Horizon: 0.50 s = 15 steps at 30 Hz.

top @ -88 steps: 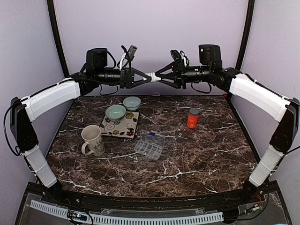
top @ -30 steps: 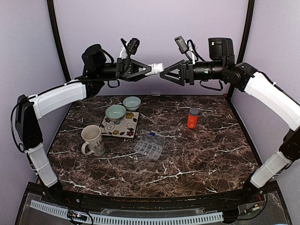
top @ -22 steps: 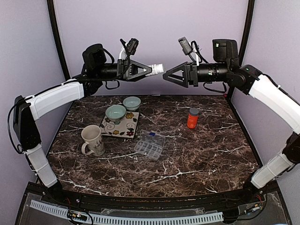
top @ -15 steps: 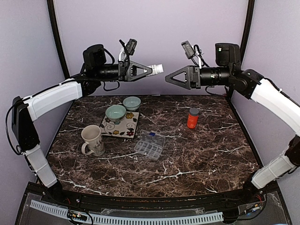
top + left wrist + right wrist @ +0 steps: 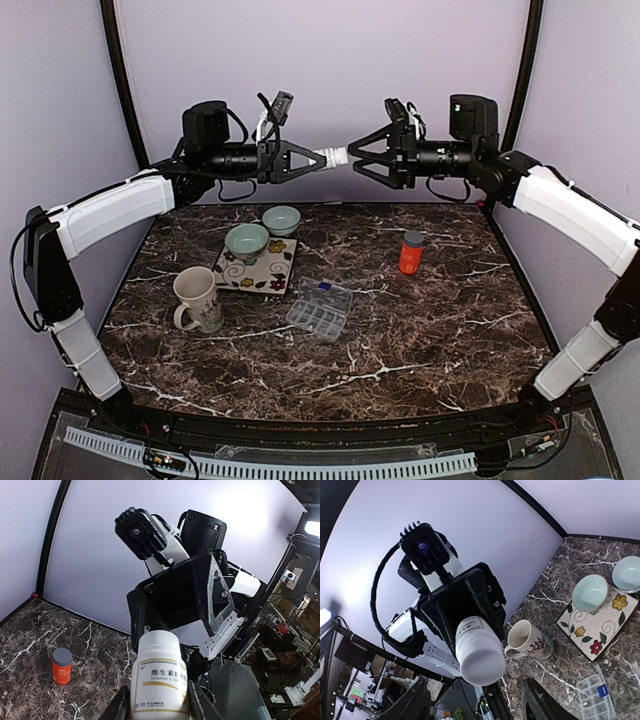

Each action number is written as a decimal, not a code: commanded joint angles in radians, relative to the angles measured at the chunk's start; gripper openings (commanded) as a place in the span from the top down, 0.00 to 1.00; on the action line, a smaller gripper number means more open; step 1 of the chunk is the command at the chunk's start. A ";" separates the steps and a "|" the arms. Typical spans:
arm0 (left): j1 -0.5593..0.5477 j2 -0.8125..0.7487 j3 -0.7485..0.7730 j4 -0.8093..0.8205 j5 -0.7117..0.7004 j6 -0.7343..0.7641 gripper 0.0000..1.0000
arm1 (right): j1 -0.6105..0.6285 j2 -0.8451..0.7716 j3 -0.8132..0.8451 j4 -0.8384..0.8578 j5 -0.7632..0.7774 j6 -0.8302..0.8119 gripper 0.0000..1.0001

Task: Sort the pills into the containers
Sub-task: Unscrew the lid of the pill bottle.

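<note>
Counted on the bench: one clear organiser box, one orange bottle, one cream mug, two pale green bowls and one flowered tile. One white bottle was held level in the air above the far edge, its lower body gripped in the left jaws. The right jaws stood open, facing its cap; contact could not be confirmed. The organiser box lay flat well below both jaws, between mug and orange bottle. One bowl sat on the tile, the other just behind it.
</note>
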 commanded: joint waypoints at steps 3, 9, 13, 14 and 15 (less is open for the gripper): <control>-0.014 -0.066 -0.005 -0.054 -0.023 0.090 1.00 | -0.005 0.031 0.033 0.062 -0.030 0.131 0.38; -0.016 -0.057 0.009 -0.086 -0.026 0.117 1.00 | -0.005 0.037 0.025 0.087 -0.027 0.156 0.39; -0.016 -0.054 0.020 -0.110 -0.036 0.135 1.00 | -0.005 0.049 0.028 0.092 -0.032 0.163 0.41; -0.017 -0.054 0.022 -0.112 -0.038 0.138 1.00 | -0.005 0.051 0.029 0.091 -0.032 0.163 0.42; -0.016 -0.053 0.023 -0.113 -0.039 0.139 1.00 | -0.006 0.053 0.029 0.088 -0.032 0.161 0.42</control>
